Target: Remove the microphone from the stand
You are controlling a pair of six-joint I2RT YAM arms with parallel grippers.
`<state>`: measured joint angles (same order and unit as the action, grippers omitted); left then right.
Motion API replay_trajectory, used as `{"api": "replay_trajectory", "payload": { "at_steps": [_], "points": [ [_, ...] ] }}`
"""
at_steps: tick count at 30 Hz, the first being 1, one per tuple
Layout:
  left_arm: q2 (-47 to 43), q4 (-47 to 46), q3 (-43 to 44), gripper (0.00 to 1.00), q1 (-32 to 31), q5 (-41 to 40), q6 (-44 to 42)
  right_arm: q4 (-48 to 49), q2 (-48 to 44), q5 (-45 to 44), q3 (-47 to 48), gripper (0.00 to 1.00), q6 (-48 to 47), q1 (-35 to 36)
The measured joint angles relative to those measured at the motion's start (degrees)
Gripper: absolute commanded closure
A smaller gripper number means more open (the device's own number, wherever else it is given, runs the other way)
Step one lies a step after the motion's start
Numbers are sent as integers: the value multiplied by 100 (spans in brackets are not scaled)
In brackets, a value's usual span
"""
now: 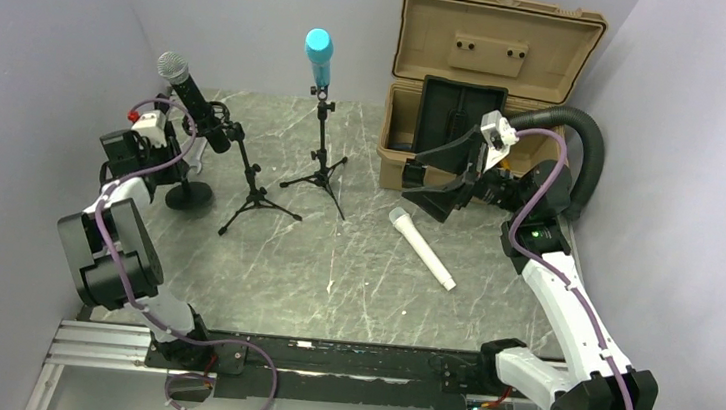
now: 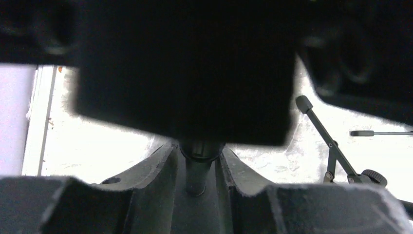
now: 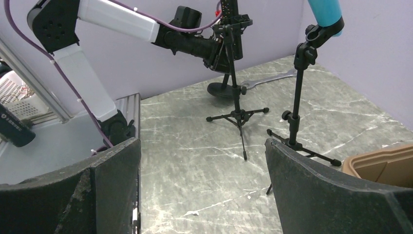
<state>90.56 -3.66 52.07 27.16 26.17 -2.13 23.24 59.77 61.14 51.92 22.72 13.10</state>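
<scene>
Black microphone [image 1: 191,98] [image 1: 194,128] sits on its stand [image 1: 251,182]; whether it is inside the left pincer, or gripped by it, I cannot tell.

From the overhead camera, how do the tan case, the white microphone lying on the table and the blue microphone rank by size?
1. Tan case
2. White microphone
3. Blue microphone, though it stands upright, pointing toward the camera, so foreshortening may make it look smaller than it is.

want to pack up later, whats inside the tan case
A black insert panel stands inside the open tan case. The right part and the floor are hidden by the right arm and the case's front wall, so apart from a black ribbed hose and something orange, anything else in there cannot be seen.
</scene>
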Motion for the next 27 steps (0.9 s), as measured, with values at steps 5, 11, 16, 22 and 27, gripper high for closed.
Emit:
{"api": "replay_trajectory", "payload": {
  "at_steps": [5, 11, 16, 22, 27],
  "points": [
    [-179, -50, -177, 54, -4, -13, -26, 0, -46, 0, -26, 0, 0, -7],
    [-396, -101, -354, 46, -11, -57, -22, 0, -63, 0, -28, 0, 0, -22],
    [-407, -105, -387, 40, -11, -57, -13, 0, -68, 0, -52, 0, 0, -31],
    [-562, -133, -581, 23, -11, -70, 24, 2, -116, -2, -122, 0, 2, -44],
    [-894, -125, -848, 22, -11, -166, 33, 39, -136, 0, -127, 0, 2, -52]
  ]
}}
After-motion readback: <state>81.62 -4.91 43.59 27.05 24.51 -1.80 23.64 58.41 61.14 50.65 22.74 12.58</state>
